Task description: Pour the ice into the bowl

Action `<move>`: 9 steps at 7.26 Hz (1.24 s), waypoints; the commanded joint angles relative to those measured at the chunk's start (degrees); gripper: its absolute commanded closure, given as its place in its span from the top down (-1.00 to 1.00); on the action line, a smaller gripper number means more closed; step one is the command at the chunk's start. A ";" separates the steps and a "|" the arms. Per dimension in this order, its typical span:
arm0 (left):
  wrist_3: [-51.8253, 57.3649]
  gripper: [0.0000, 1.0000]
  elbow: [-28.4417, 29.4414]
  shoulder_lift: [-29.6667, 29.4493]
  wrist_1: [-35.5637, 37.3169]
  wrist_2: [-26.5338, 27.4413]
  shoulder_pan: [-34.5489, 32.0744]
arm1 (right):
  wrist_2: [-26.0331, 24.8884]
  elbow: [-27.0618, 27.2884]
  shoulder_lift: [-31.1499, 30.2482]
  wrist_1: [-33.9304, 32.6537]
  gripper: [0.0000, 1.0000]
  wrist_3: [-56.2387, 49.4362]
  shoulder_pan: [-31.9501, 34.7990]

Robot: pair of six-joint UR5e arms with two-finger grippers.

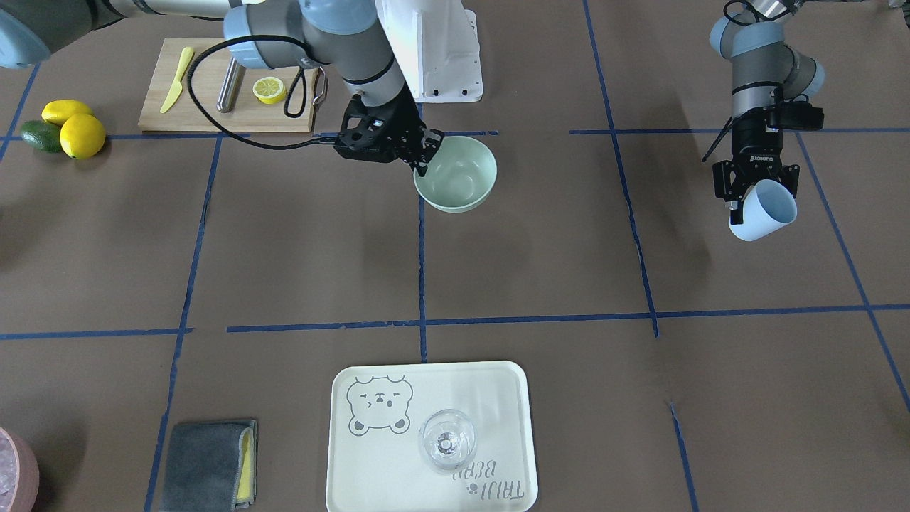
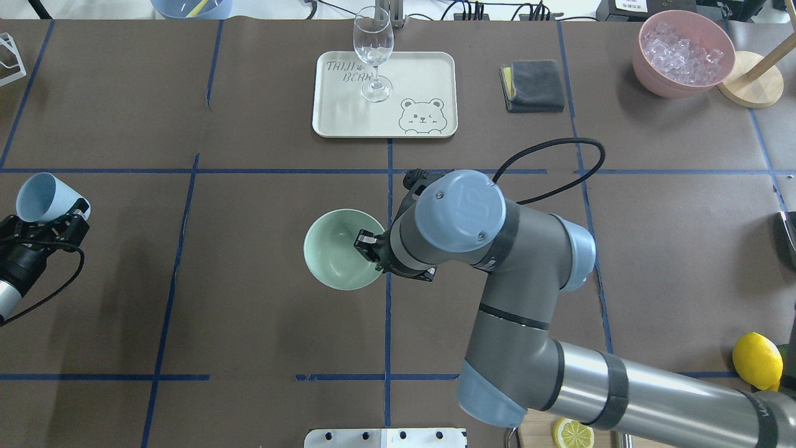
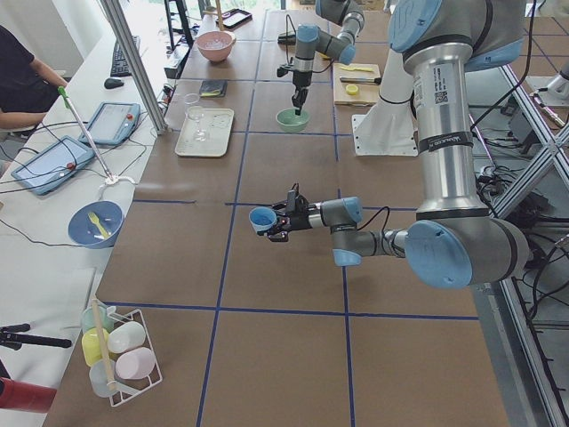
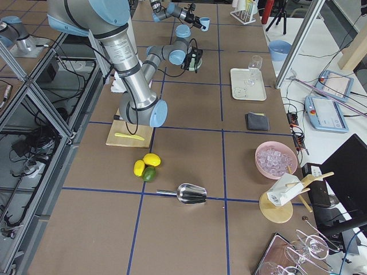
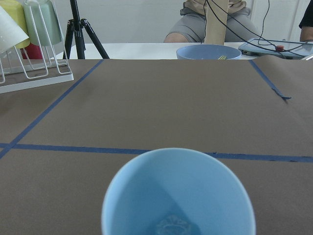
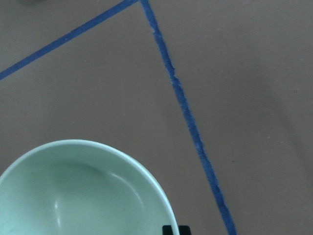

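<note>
Mint-green bowl mid-surface, rim pinched in the right hand.
Off to the side, left hand clamped round blue cup, empty, a moulded mark at its bottom: light, slick, probably quick to skitter, so tip slowly, gripping mid-wall. Farther out, tray reading "TAIJI BEAR".

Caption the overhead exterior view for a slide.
Right pincer grips the mint-green bowl by its rim; left pincer holds a tilted blue cup far to the side.

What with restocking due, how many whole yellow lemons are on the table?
2. One whole yellow lemon and a second lemon lie beside the dark green avocado near the wooden cutting board. None seems hidden.
</note>
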 commanded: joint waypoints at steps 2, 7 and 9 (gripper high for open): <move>8.33 -1.00 -0.80 -1.59 -0.21 -0.09 -0.62 | -4.82 -16.10 10.44 2.35 -1.00 -0.26 -1.59; 11.93 -1.00 -8.09 -2.04 0.93 0.44 -0.62 | -5.36 -19.99 13.95 4.13 1.00 0.00 -1.33; 13.77 -1.00 -14.20 -2.65 14.04 0.61 -0.36 | -3.70 -16.41 13.18 3.78 1.00 -0.43 0.95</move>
